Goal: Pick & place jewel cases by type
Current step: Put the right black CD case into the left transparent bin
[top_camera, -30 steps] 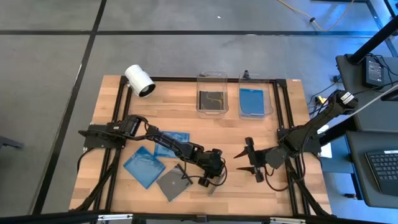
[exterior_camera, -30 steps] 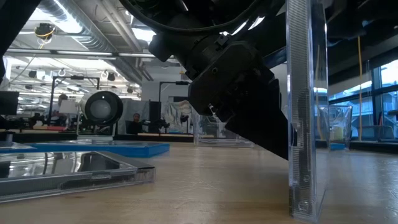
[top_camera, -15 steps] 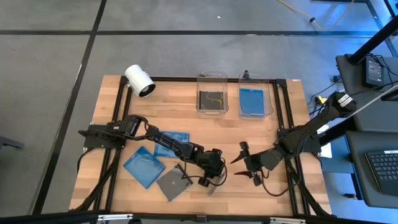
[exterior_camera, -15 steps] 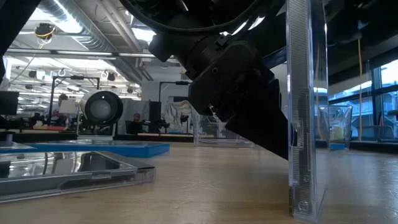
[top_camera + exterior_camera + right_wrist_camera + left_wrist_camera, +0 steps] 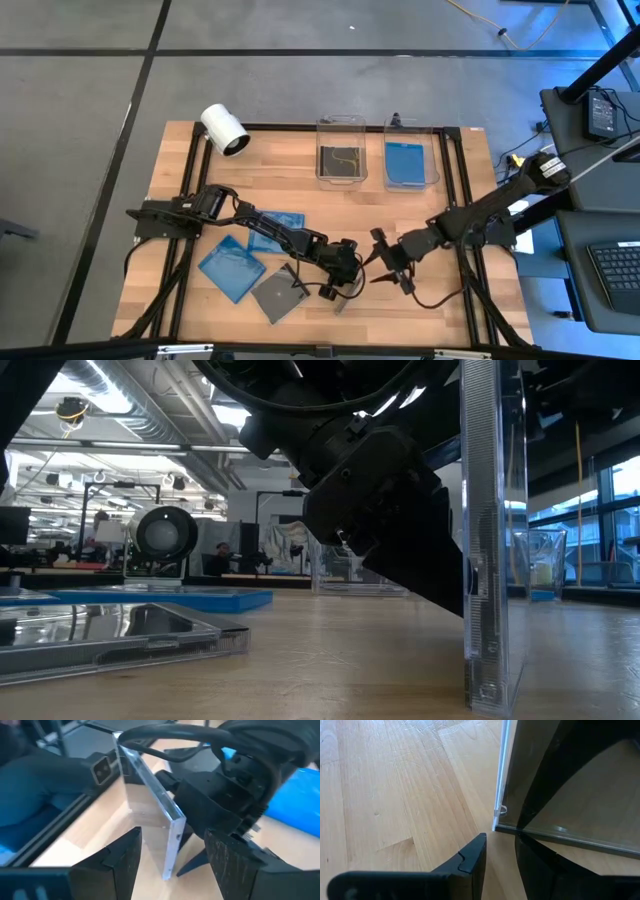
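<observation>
A clear-fronted jewel case (image 5: 490, 540) stands upright on its lower edge near the table's front, and my left gripper (image 5: 338, 295) is shut on it. My right gripper (image 5: 383, 265) hangs open just to its right, apart from it. In the right wrist view the case (image 5: 150, 805) shows ahead, between those open fingers. A dark grey case (image 5: 280, 297) and two blue cases (image 5: 232, 267) (image 5: 280, 220) lie flat on the table's left half. My left gripper has the upright case pinched between its two fingers near a lower corner (image 5: 496, 826). The fingers (image 5: 420, 560) come slanting down from the table's left. The case stands on edge with its lower edge on the wood.
Two clear bins stand at the far edge, one (image 5: 340, 150) holding a dark case and one (image 5: 410, 160) holding a blue case. A white cylindrical camera (image 5: 224, 130) lies at the far left corner. Bare wood lies between the bins and the grippers.
My right gripper has moved toward the table's left, closing on the upright case and my left gripper, sinking a little and turning its wrist. It has stayed open. The case has not moved.
</observation>
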{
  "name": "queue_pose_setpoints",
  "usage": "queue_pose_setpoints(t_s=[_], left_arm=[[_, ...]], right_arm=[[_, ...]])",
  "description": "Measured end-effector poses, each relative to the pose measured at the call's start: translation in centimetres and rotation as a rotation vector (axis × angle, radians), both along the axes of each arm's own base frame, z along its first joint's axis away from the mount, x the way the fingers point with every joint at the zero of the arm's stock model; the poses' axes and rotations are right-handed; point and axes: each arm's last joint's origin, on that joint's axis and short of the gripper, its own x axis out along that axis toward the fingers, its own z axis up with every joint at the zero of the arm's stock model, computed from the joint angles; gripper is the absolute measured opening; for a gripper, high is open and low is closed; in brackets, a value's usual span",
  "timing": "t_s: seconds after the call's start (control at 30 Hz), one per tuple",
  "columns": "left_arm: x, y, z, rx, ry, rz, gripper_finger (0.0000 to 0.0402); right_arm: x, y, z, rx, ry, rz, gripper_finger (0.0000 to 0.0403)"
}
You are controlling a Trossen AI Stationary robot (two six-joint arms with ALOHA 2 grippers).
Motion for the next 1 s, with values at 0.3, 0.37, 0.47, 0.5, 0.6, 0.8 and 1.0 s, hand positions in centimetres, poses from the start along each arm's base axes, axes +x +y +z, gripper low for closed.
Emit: queue_pose_setpoints(t_s=[0.3,0.37,0.47,0.5,0.6,0.8,1.0], left_arm=[[0.0,0.1,0.0,0.001,0.001,0.003,0.0100],[0.0,0.3,0.0,0.001,0.006,0.006,0.0100],[0.1,0.5,-0.1,0.002,0.007,0.010,0.0100],[0.1,0.6,-0.1,0.002,0.007,0.011,0.0100],[0.1,0.7,-0.1,0.003,0.012,0.014,0.0100],[0.1,0.6,-0.1,0.001,0.006,0.011,0.0100],[0.2,0.7,-0.1,0.003,0.006,0.015,0.0100]], right_arm=[[0.6,-0.9,0.4,0.071,-0.013,0.080,0.0220],[0.6,-1.0,0.3,0.069,-0.008,0.075,0.0220],[0.8,-1.2,0.1,0.064,-0.002,0.069,0.0220],[0.8,-1.2,0.0,0.061,0.003,0.067,0.0220],[1.1,-1.3,-0.5,0.056,0.023,0.062,0.0220],[1.4,-1.1,-0.8,0.074,0.024,0.100,0.0203],[1.4,-1.0,-0.8,0.062,0.008,0.115,0.0145]])
